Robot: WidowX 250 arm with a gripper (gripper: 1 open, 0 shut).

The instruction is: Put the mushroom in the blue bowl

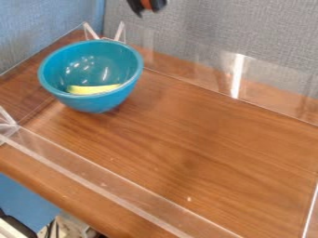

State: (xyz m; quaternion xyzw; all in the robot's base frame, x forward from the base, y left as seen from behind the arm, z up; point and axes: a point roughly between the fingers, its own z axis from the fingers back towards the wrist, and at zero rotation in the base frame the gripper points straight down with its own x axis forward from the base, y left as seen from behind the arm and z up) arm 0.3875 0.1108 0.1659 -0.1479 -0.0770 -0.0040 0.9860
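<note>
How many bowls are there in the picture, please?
1. The blue bowl stands on the upper left of the wooden table, with a yellow piece inside. No other bowl shows.

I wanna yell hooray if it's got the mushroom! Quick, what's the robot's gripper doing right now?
Gripper: closed on the mushroom, up high at the picture's top edge.

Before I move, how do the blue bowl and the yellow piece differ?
The blue bowl is round and deep; the yellow piece looks flatter and much smaller. The bowl is glossy turquoise, the piece pale yellow. The bowl stands on the table; the piece lies inside the bowl.
</note>
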